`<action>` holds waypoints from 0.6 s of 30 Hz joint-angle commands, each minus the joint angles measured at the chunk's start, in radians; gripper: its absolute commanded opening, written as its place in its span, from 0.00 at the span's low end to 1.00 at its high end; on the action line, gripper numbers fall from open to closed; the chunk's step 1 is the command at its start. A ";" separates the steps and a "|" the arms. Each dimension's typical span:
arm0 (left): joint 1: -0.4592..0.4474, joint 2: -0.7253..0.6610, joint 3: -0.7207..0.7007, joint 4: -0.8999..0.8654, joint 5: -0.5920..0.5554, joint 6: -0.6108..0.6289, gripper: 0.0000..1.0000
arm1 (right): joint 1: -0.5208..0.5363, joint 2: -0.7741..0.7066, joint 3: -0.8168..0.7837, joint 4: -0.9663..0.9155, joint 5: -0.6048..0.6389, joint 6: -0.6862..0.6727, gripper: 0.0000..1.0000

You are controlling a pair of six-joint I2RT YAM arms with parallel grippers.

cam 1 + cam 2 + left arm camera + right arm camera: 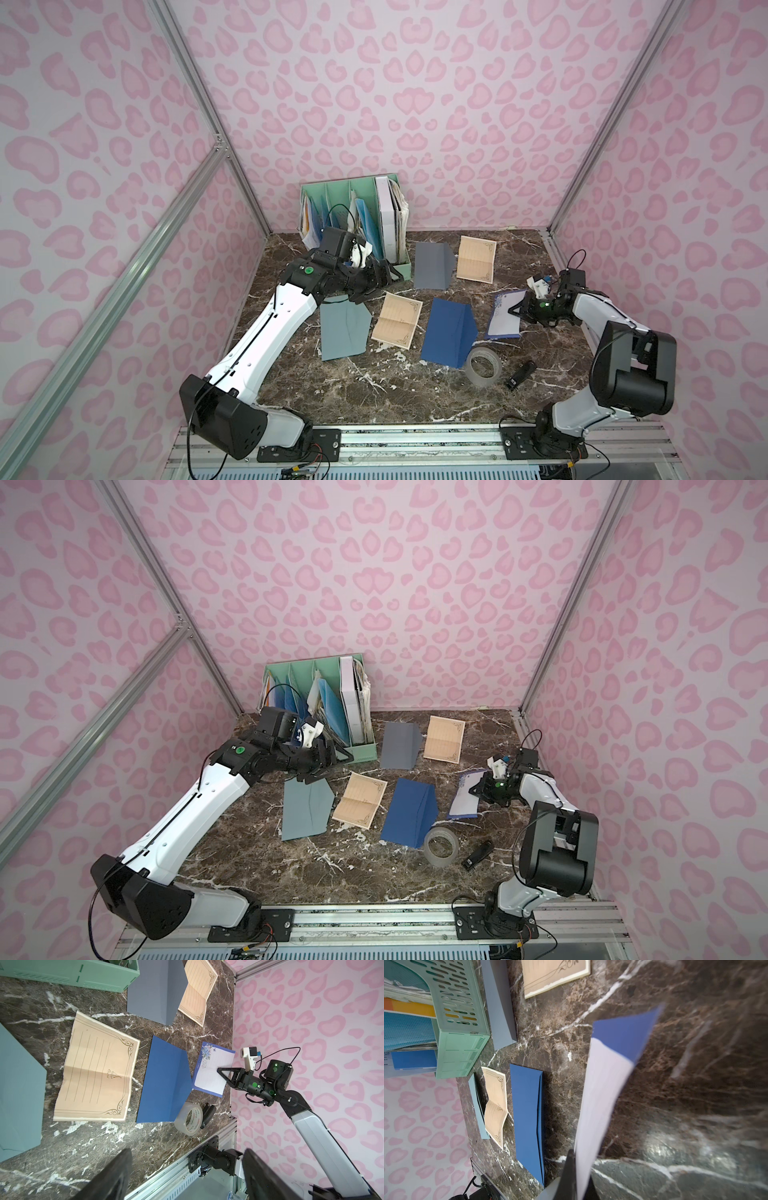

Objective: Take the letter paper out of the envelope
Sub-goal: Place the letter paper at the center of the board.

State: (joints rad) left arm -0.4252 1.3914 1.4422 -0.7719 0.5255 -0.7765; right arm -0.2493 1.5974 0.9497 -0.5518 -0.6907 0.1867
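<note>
1. At the right-hand edge of the marble-patterned bench, the right gripper is pressed together on a white letter paper with a blue floral border. It pinches the long edge that faces the arm.
2. The sheet lies clear of the dark blue envelope, whose flap stands open just beside it. Whether paper and flap touch cannot be told. By the look of things, the extraction is done and only the setting-down is left.
3. From the gripper, the sheet stretches toward the envelope and the middle of the bench. Its long axis runs from the robot's side toward the back wall, crosswise to the gripper's reach.
4. In the right wrist view, the letter paper juts out from the pinch and appears raised off the bench, its far corner turned to show a blue back.
5. The left gripper hovers spread wide and empty, well apart from the sheet. It is near the green file organiser and above the top of a teal envelope. The right arm is plainly the nearer.
6. Two tan lined sheets, a grey envelope, a tape roll and a small black stapler share the bench. The tape roll and stapler lie near the paper, toward the robot's side, and any lowering would likely need to avoid them.
</note>
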 commanded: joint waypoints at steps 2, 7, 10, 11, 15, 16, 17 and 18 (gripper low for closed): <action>0.000 -0.009 0.004 -0.030 -0.011 0.019 0.83 | -0.016 0.042 0.017 -0.047 0.051 -0.029 0.21; 0.000 -0.015 0.002 -0.028 -0.005 0.012 0.83 | -0.017 0.105 0.051 -0.056 0.118 -0.031 0.34; 0.000 -0.020 -0.005 -0.026 -0.001 0.003 0.83 | -0.019 0.125 0.061 -0.045 0.152 -0.025 0.36; 0.000 -0.023 -0.008 -0.023 -0.001 0.000 0.83 | -0.019 0.126 0.063 -0.039 0.156 -0.024 0.37; 0.000 -0.035 -0.022 -0.017 -0.001 -0.006 0.83 | -0.020 0.132 0.081 -0.030 0.203 -0.017 0.41; 0.000 -0.037 -0.025 -0.017 -0.002 -0.009 0.83 | -0.019 0.133 0.085 -0.032 0.222 -0.014 0.42; 0.001 -0.038 -0.027 -0.016 -0.004 -0.011 0.83 | -0.019 0.134 0.089 -0.032 0.240 -0.009 0.42; 0.000 -0.040 -0.030 -0.013 -0.005 -0.012 0.83 | -0.019 0.136 0.093 -0.033 0.264 -0.001 0.44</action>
State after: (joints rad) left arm -0.4255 1.3598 1.4174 -0.7860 0.5240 -0.7830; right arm -0.2684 1.7317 1.0306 -0.5800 -0.4969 0.1730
